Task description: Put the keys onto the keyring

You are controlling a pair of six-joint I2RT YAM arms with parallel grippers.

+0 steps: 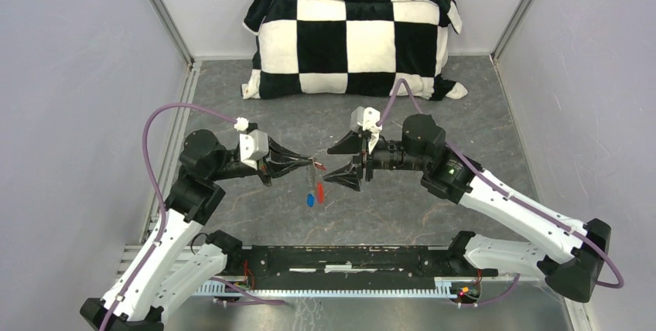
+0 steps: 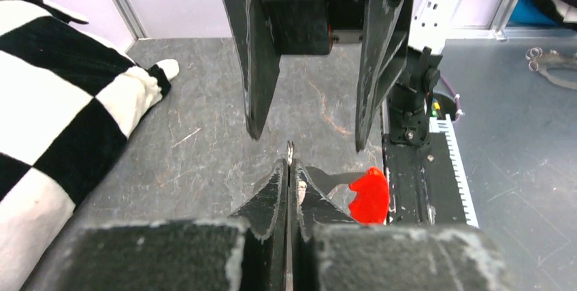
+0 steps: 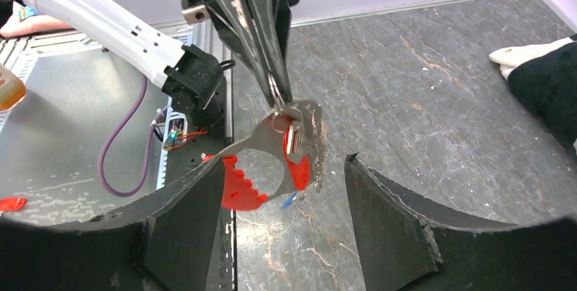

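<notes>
A dark grey stone-look worktop (image 1: 464,114) sits between pale walls, with a black-and-white checked pillow (image 1: 352,41) along its far edge. Both arms reach in from the near corners and meet over the middle of the worktop, forearms roughly level, tips facing each other.

The left arm (image 1: 209,165) bends at the elbow and points right. The left jaws are pressed together, pinching the top of the keys (image 3: 303,141) at a small keyring (image 3: 286,117). The bunch hangs below the tips, with a red tag (image 2: 369,196) and a blue tag (image 1: 309,200) lowest. The tags hang well clear of the worktop.

The right arm (image 1: 495,196) stretches in from the right and points left. The right jaws are spread wide – one tip to each side of the hanging keys, touching neither them nor the left jaws.
</notes>
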